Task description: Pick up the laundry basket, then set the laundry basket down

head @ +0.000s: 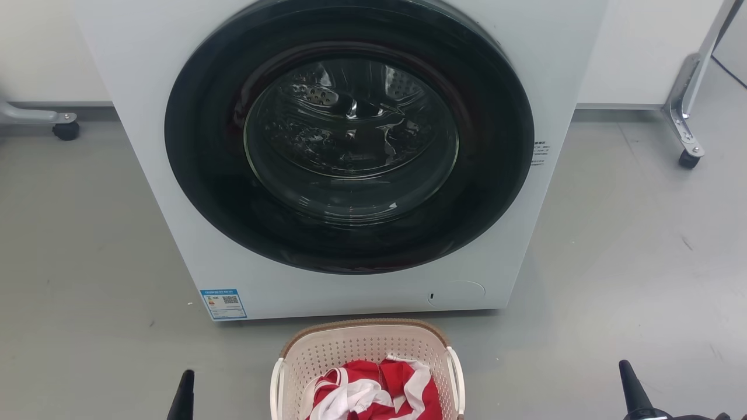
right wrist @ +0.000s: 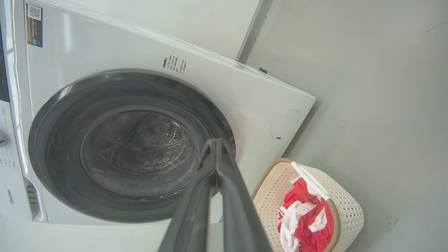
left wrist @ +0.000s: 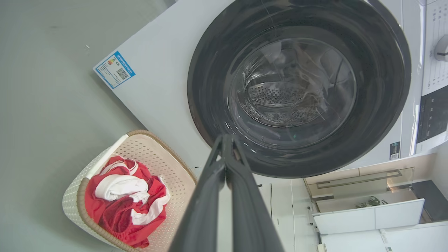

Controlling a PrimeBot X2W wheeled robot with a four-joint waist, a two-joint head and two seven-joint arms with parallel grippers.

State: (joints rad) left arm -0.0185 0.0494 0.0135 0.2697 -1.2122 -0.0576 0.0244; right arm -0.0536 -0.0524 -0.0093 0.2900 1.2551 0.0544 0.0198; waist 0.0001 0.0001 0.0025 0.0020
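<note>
Spotted the laundry basket (head: 356, 350) standing upright on the grey floor (head: 87, 262), just in front of the washing machine (head: 362, 286), dead centre at the bottom of the head view. Found it loaded with a heap of red and white clothes (head: 367, 394). Peered through the closed glass door (head: 350, 134) at the steel drum (left wrist: 280, 101); too much glare to tell its contents.

Caught the left gripper (head: 187, 376) off to the basket's left and the right gripper (head: 625, 367) off to its right, both clear of it. Judged the left one nearer, the right one well apart. Read the white side handles (head: 276, 385) as facing outward, one toward each arm, with the long axis seemingly running along the machine's front; couldn't be sure, given the cropped near end.

Checked the wrist views: left fingers (left wrist: 210, 189) pressed together on nothing, right fingers (right wrist: 196, 203) likewise clamped empty. Could fit a basket awaiting its lift or one set back down; couldn't call it from here.
</note>
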